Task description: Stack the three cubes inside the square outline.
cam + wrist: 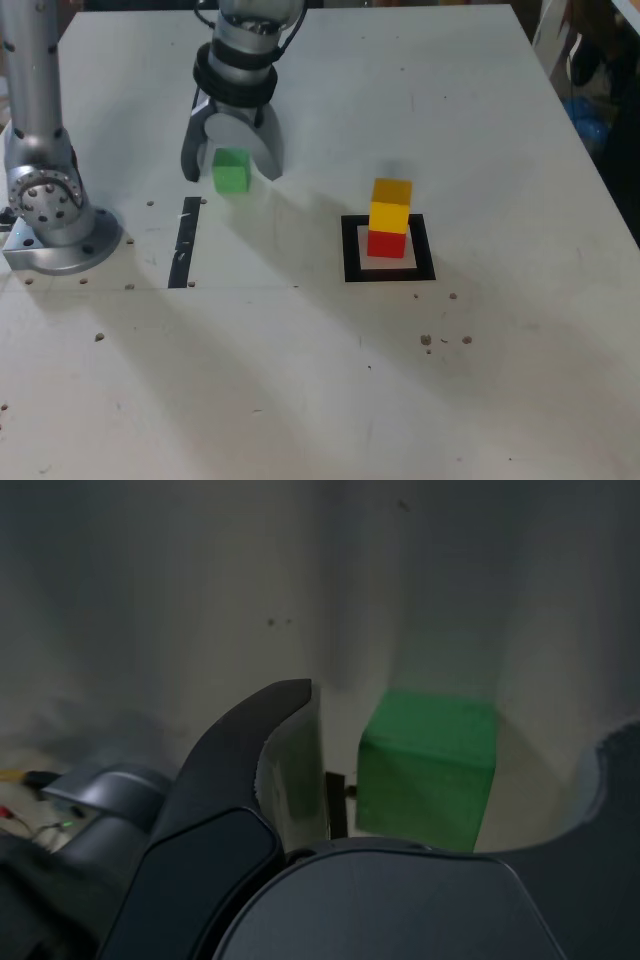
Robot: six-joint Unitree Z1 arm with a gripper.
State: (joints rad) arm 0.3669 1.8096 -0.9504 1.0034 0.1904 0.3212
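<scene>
In the exterior view, the claw (231, 178) is spread wide, one finger to each side of the green cube (232, 171), pinching nothing. The wrist view shows the same: the block lies between the fingers, with bare surface visible on both sides of it. I take it the jaws are parted so they can come around the block before squeezing. Well apart from the claw, toward the exterior view's right, the yellow cube (390, 207) sits on the red cube (386, 245) inside the square outline (353, 272), presumably as the base awaiting this last piece.
</scene>
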